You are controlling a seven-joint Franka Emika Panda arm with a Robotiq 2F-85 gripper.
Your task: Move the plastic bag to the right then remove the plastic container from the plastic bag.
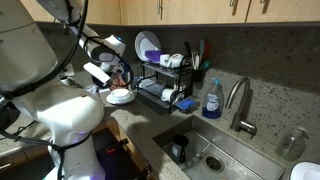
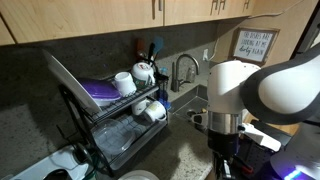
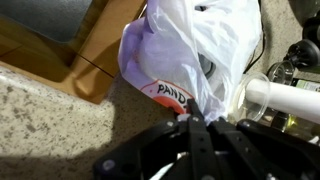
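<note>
Whitish wrinkled film with red print fills the wrist view: the plastic bag, its edge pinched in the pressed-together pincer, over the speckled countertop. In an exterior view the arm reaches near a white dish beside the dish rack. In an exterior view the faucet stands past the dish rack; the bag cannot be made out.

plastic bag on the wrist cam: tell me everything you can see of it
The thin, translucent whitish plastic bag is soft, wrinkled film, bunched rather than spread flat. Near its lower edge is a red-and-white printed logo with partly readable lettering. A darker shape shows faintly through the film, but what it is cannot be told. The shut gripper pinches the bag's near edge, and the rest extends away from it in front of a wooden cabinet front and a speckled stone countertop. Whether it rests on anything cannot be told.
</note>
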